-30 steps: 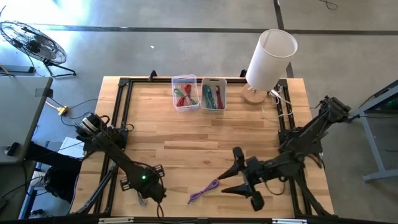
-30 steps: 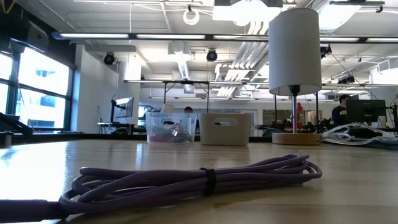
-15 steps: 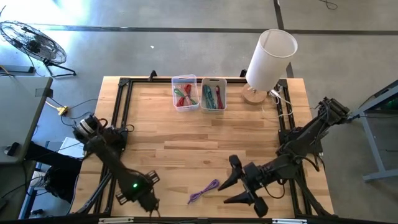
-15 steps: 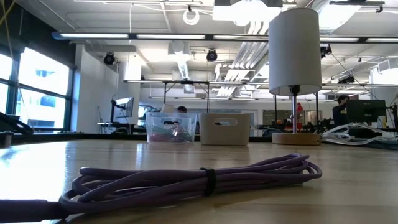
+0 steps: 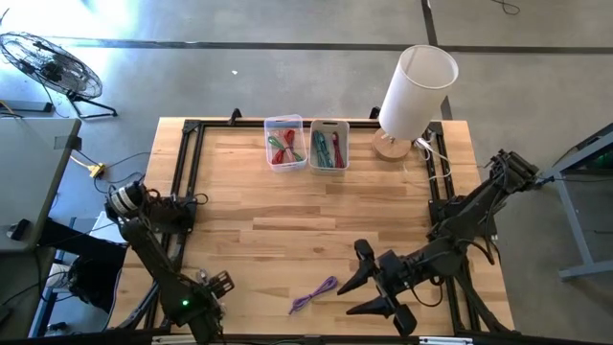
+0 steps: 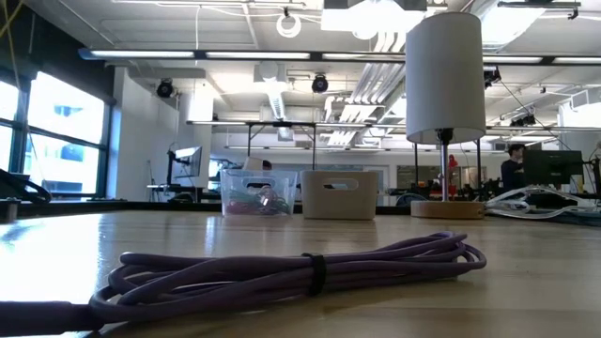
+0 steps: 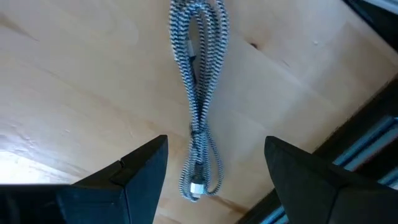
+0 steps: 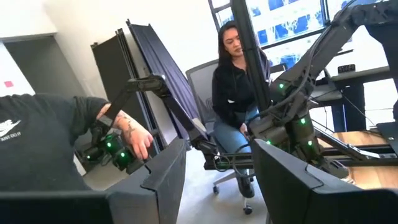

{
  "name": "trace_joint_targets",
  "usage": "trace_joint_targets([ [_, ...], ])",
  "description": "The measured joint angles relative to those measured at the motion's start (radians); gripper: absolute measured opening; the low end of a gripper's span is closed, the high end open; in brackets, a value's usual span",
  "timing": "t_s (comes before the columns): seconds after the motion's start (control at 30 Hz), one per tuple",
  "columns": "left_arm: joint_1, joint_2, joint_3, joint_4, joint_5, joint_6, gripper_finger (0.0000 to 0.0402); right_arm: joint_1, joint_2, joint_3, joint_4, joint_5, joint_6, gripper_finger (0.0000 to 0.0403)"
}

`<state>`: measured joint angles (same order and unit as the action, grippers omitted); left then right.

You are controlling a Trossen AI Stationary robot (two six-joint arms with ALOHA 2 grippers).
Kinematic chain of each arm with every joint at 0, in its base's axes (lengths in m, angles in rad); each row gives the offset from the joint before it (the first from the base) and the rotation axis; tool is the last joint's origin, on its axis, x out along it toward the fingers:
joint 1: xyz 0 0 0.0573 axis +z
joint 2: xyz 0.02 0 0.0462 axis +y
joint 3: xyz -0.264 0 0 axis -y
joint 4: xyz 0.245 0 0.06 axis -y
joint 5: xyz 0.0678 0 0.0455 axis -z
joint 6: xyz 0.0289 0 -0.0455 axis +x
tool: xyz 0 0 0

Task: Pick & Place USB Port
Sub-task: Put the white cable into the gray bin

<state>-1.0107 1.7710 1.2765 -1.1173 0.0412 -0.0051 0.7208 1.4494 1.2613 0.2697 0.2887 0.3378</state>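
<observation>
A: Left gripper (image 7: 214,168) is hovering with jaws spread over the braided USB cable (image 7: 198,93) at the table's (image 5: 383,206) near-left corner

B: Risk: it's straddling only one loop, so the bundle is slipping out

Cable (image 5: 314,294) lies between both claws, bins (image 5: 306,144) far behind.

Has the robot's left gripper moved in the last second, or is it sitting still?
Yes. In the high view the left gripper has slid away from the purple bundled cable, toward the wooden table's near left corner.
</observation>
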Motion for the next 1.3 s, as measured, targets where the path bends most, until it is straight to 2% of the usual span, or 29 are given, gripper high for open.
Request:
trace_joint_targets([
  [0.47,0.002,-0.001,-0.171,0.214,0.033,-0.059,0.0264,0.002,0.002,0.000,0.035,0.030,0.006,0.0177],
  [0.7,0.002,-0.004,-0.224,0.296,0.001,-0.052,0.0264,0.002,0.002,0.000,0.047,0.045,0.008,0.0177],
  [0.9,0.002,-0.005,-0.230,0.306,-0.013,-0.053,0.0256,0.002,0.003,0.000,0.048,0.045,0.029,0.0177],
  [1.0,0.002,-0.004,-0.230,0.305,-0.037,-0.056,0.0224,0.002,0.003,0.000,0.048,0.045,0.029,0.0177],
  [1.07,0.002,-0.004,-0.230,0.305,-0.054,-0.056,0.0185,0.002,0.003,0.000,0.048,0.045,0.029,0.0177],
  [1.23,0.003,-0.003,-0.230,0.307,-0.078,-0.065,0.0032,0.010,0.003,0.000,0.049,0.046,0.024,0.0177],
  [1.3,0.003,-0.003,-0.230,0.307,-0.085,-0.107,0.0022,0.015,0.003,0.000,0.049,0.045,0.024,0.0177],
])
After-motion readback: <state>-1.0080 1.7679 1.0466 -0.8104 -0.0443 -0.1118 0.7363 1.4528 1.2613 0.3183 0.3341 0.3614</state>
